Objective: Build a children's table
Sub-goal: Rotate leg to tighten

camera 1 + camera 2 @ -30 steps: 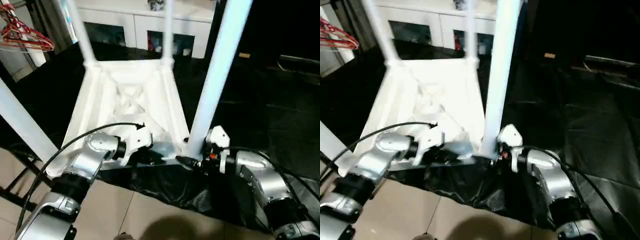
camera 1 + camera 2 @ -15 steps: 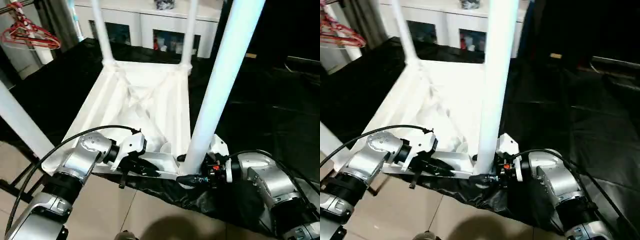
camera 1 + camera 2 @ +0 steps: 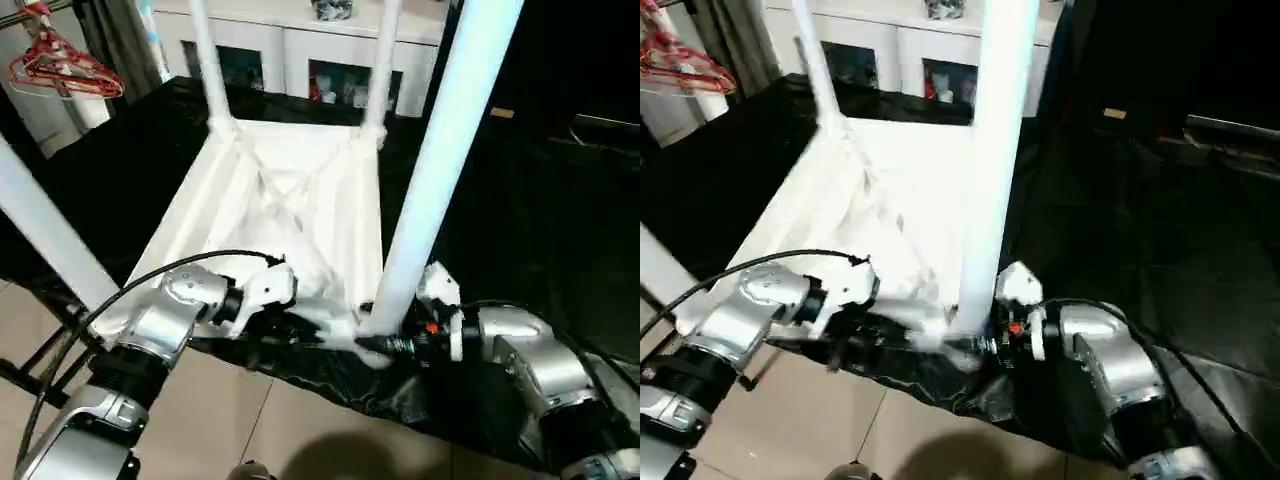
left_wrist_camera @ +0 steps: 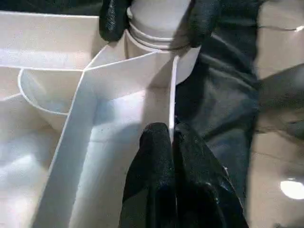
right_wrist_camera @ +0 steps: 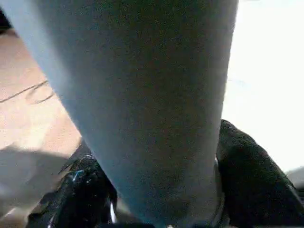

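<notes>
The white children's table top [image 3: 300, 200] lies upside down on a black sheet, ribbed underside up. Two legs stand in the far corner sockets. A third leg [image 3: 440, 170] rises from the near right socket, and a fourth leg [image 3: 40, 230] slants up at the near left. My left gripper [image 4: 171, 135] is shut on the thin front wall of the top, close to the near right socket. My right gripper [image 3: 378, 343] holds the base of the near right leg [image 5: 152, 95], with black fingers [image 4: 111, 19] pressing on both sides of it just above the socket.
A white cabinet [image 3: 290, 45] with glass doors stands behind the table. Red hangers [image 3: 60, 65] hang at the back left. The black sheet [image 3: 540, 220] spreads to the right, and beige floor tiles [image 3: 250, 430] lie in front of me.
My right gripper's fingers have closed in around the base of the near right leg. The left gripper keeps its pinch on the front wall. The camera has shifted.
</notes>
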`<state>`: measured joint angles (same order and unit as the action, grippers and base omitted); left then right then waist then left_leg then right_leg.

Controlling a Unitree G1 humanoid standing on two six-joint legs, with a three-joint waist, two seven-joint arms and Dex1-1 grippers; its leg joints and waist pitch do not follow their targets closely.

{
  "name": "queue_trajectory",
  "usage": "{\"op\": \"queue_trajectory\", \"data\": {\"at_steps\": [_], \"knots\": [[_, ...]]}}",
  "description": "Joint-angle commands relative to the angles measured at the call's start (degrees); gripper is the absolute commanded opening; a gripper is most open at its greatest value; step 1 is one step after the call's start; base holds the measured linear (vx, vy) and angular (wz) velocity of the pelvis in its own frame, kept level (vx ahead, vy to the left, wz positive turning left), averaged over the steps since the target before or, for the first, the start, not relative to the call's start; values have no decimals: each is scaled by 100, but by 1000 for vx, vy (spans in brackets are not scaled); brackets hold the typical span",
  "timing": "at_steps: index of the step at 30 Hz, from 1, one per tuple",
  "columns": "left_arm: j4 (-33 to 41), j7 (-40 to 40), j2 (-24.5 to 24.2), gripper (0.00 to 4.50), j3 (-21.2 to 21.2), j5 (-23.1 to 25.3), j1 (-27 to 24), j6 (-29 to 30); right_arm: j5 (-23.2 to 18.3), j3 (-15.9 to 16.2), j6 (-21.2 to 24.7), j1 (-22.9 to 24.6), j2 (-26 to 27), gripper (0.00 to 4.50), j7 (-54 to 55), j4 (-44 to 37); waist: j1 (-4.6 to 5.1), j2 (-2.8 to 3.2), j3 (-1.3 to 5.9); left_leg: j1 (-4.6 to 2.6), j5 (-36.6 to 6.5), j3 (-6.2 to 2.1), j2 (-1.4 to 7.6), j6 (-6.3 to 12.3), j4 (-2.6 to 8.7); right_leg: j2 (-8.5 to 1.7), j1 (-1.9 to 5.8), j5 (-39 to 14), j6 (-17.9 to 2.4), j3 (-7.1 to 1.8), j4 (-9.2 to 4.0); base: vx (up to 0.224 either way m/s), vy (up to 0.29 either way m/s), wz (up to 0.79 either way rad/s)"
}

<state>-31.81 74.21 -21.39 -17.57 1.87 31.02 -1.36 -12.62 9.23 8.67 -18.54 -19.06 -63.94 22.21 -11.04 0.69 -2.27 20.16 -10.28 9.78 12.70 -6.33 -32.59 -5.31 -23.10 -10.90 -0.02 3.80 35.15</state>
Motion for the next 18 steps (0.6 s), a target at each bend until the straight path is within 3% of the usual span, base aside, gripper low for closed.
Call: {"op": "queue_trajectory", "data": {"at_steps": [1,4,9,10,13,16,17,18], "knots": [[-6,-857,172,0,199,168,159,170,266,115,-163,-80,381,256,806,277,32,-35,308,19,-1348,13,22,29,402,-301,288,-1544,-917,-206,-451,0,0,0],[59,-1174,336,0,237,198,135,314,384,29,-248,-128,621,255,1362,479,154,-49,302,16,-1407,2,13,-38,426,-288,283,-1798,-819,-205,-480,0,0,0],[-24,-2128,854,0,215,385,216,511,596,-245,-358,-378,1358,254,2873,1104,208,-16,309,15,-1368,1,15,-42,425,-273,263,-1578,-875,-212,-466,0,0,0],[-26,-2135,857,0,216,386,217,512,598,-246,-359,-381,1363,254,2883,1109,205,61,315,3,-1407,-5,13,-71,421,-274,252,-1575,-894,-210,-460,0,0,0],[-257,-2720,1265,0,221,465,359,629,882,-334,-380,-747,1786,254,4124,1705,264,39,319,12,-1400,1,-15,-107,416,-248,274,-1363,-929,-209,-457,0,0,0],[-347,-2974,1460,0,175,574,398,681,1018,-301,-584,-924,1979,254,4454,1958,282,62,329,12,-1374,6,-24,-61,409,-254,271,-1405,-872,-212,-477,0,0,0],[-369,-3026,1520,0,158,600,407,702,1038,-297,-673,-965,2043,309,4482,2017,282,73,337,19,-1356,4,-19,-26,407,-257,275,-1357,-877,-208,-472,0,0,0],[-378,-3042,1538,0,154,607,413,706,1041,-300,-702,-974,2058,323,4487,2026,274,75,344,21,-1301,8,-21,1,396,-247,275,-1261,-870,-210,-469,0,0,0]]}}
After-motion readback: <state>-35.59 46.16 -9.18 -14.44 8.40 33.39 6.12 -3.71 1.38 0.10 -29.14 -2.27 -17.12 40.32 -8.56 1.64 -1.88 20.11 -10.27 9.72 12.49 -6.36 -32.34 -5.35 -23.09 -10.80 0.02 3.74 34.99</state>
